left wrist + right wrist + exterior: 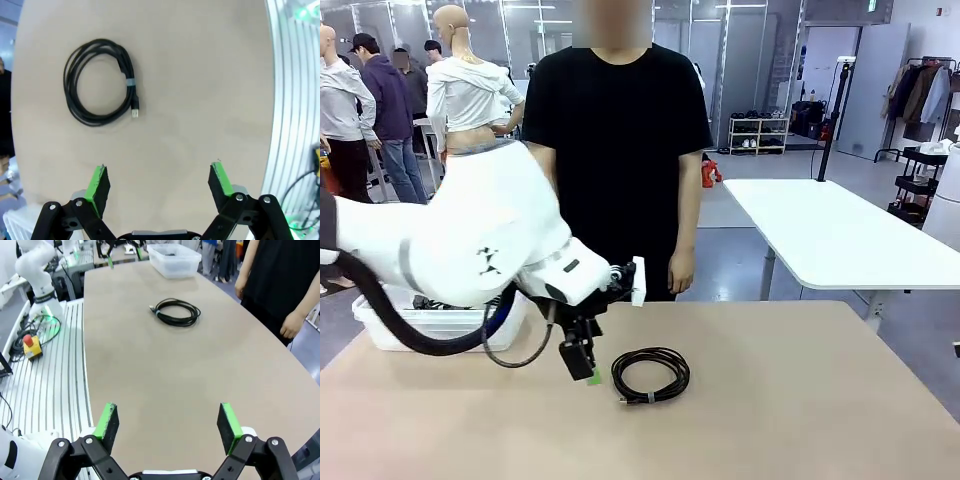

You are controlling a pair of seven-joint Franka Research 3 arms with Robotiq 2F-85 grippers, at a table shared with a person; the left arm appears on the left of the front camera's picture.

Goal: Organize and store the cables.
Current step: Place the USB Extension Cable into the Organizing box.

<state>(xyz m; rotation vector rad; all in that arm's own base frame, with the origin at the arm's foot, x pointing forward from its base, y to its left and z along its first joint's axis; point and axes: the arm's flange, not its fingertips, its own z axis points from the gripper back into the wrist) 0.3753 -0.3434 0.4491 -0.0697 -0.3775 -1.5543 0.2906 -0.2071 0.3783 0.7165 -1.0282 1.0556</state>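
Spanning the front view from nine o'clock toward centre, the left arm [470,240] hangs its left gripper [582,362] above the table [800,400], jaws spread and grasping nothing, as the left wrist view confirms. A white bin [440,325] sits at nine o'clock behind the arm. The coiled cable [651,374] lies flat on the table just at three o'clock of that gripper, untouched. A person [617,150] stands at twelve o'clock. The right gripper [167,427] is likewise released, the cable at its twelve o'clock, well apart.
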